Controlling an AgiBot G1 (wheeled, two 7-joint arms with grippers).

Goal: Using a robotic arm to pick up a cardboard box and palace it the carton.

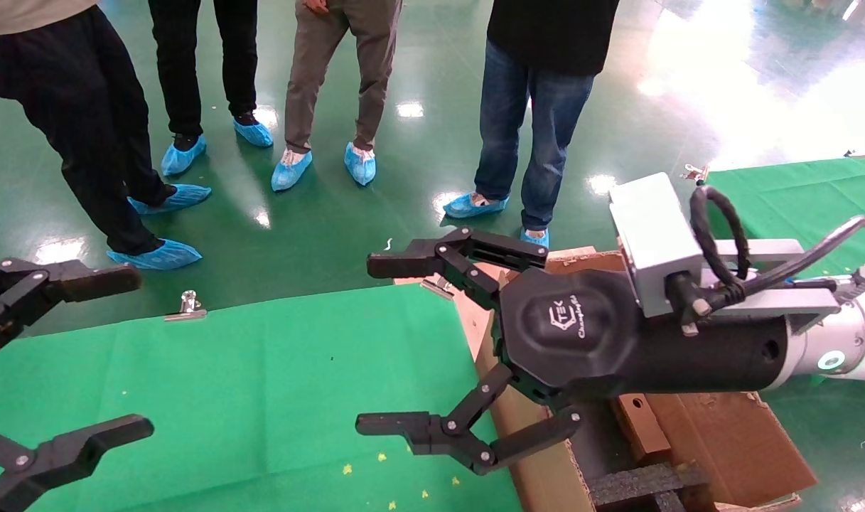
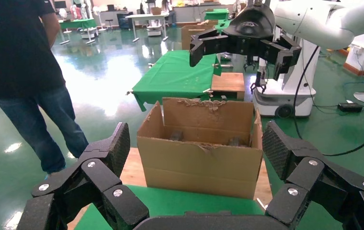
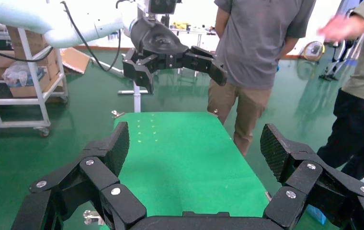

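My right gripper (image 1: 379,345) is open and empty, held in the air over the right end of the green table (image 1: 261,398), on the white arm (image 1: 851,334). It also shows far off in the left wrist view (image 2: 240,45). The carton (image 1: 731,441) with ragged flaps stands on the table's bare wooden end, under the right arm; it also shows in the left wrist view (image 2: 201,153). A small brown cardboard box (image 1: 637,425) with a round hole lies inside it, partly hidden by the arm. My left gripper (image 1: 137,352) is open and empty over the table's left end.
Several people in blue shoe covers (image 1: 290,169) stand on the green floor beyond the table. A metal clip (image 1: 187,306) sits on the table's far edge. Black foam (image 1: 638,483) lies in the carton. A second green table (image 1: 794,199) is at the right.
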